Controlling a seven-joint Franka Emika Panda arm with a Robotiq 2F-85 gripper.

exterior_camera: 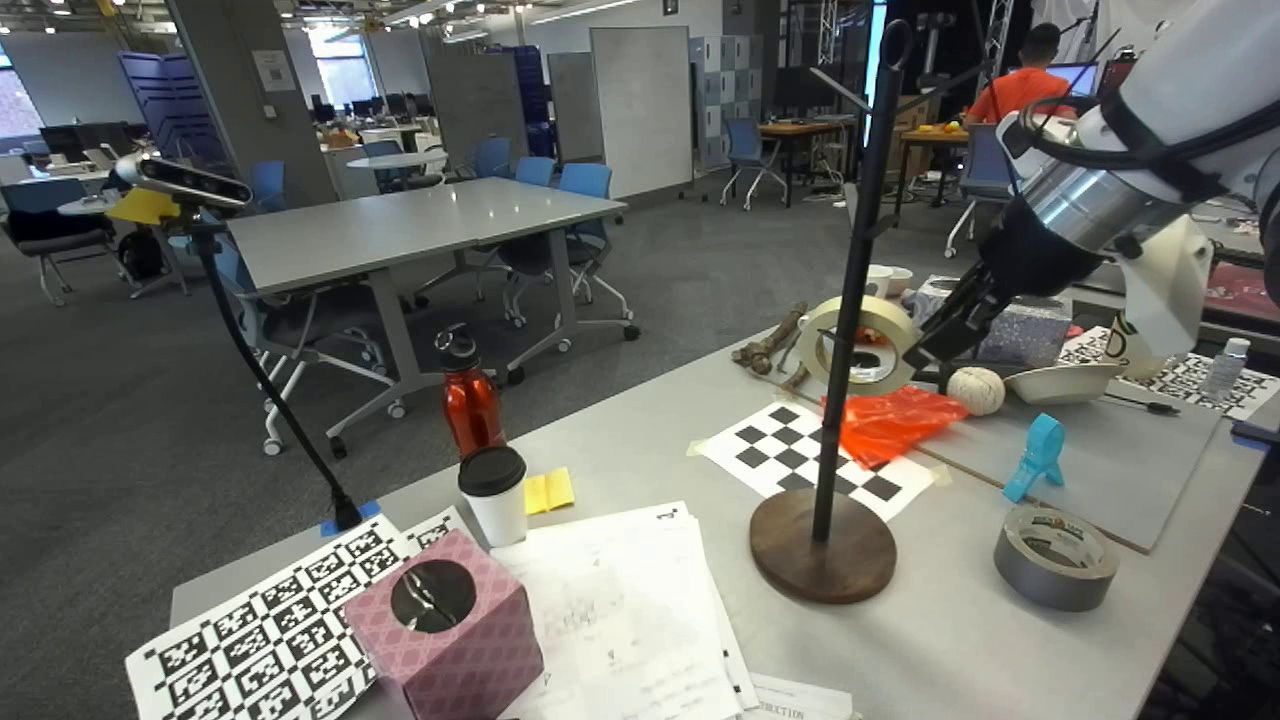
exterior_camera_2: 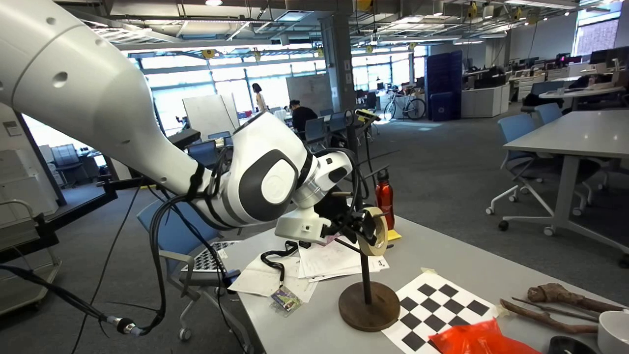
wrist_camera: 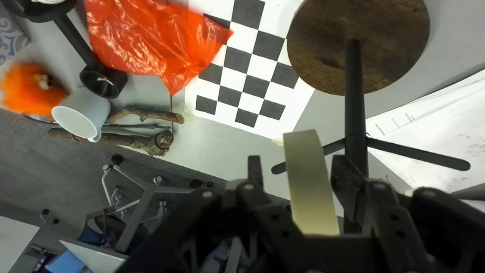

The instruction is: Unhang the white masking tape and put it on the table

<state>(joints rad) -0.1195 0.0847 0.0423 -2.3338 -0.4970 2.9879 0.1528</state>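
The wrist view shows the gripper point(wrist_camera: 296, 167) with its fingers point(wrist_camera: 254, 170) spread, one on either side of the white masking tape point(wrist_camera: 310, 201), a gap between the tape and the finger at picture left. The tape hangs on a side peg point(wrist_camera: 279, 168) of the black stand point(exterior_camera: 852, 300), above the table point(exterior_camera: 960, 640). In both exterior views the stand's round wooden base point(exterior_camera_2: 369, 309) rests on the table, at the edge of a checkerboard sheet point(exterior_camera_2: 435, 312).
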